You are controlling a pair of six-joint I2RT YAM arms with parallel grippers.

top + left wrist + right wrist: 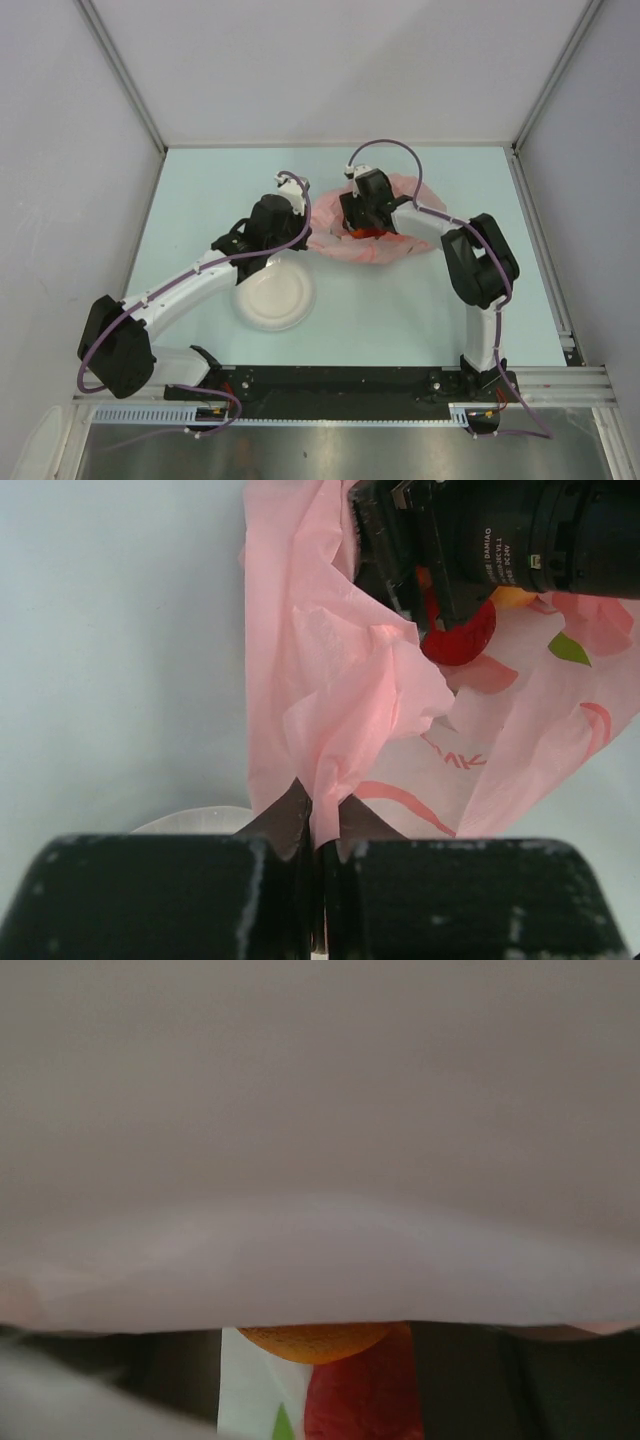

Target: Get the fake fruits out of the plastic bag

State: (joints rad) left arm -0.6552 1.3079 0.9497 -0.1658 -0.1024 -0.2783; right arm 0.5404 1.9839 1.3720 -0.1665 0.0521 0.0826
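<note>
The pink plastic bag (pixel 385 215) lies crumpled at the table's middle back. My left gripper (pixel 322 820) is shut on a fold of the bag's left edge (pixel 330 730) and holds it up. Reaching into the bag's mouth from above is my right gripper (pixel 362 228), with a red fruit (pixel 462 640) at its fingertips. In the right wrist view, bag film hides most of the picture. Below it the dark fingers (pixel 480 1380) stand apart, with an orange ball (pixel 315 1340) and a red fruit (pixel 365 1400) in the gap; the red one touches only the right finger.
A round white plate (pixel 270 298) sits on the table in front of the bag, beside the left arm's forearm; its rim (pixel 190 820) shows just left of my left fingers. Metal frame posts and grey walls close in the table's sides and back.
</note>
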